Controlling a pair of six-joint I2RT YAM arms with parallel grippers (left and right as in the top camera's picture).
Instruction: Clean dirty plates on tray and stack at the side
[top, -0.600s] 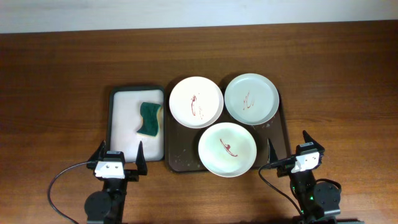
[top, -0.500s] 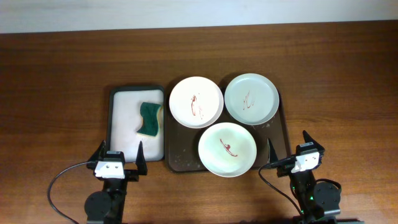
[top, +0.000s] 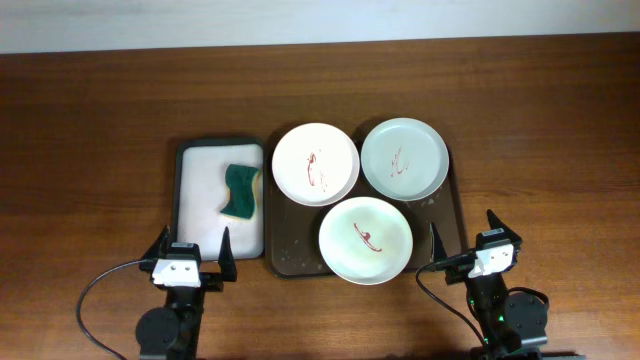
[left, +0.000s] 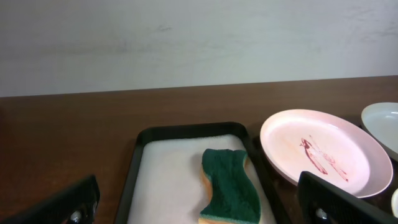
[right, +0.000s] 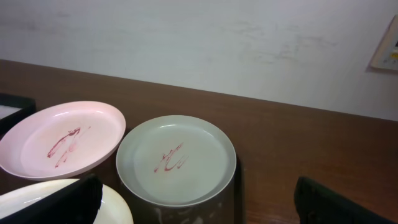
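L gripper (top: 195, 238) jaws wide, empty; sponge (top: 241, 191) just ahead in small tray (top: 192, 175). R gripper (top: 461, 226) also wide, empty. Dark tray (top: 288, 256) sits ahead-left of R w/ 3 stained plates: pink plate (top: 315, 164) furthest left, grey-green plate (top: 404, 159) ahead, white plate (top: 366, 240) nearest, beside R's left finger.

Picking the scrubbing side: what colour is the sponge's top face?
The sponge top is dark green, clearest in left wrist view.
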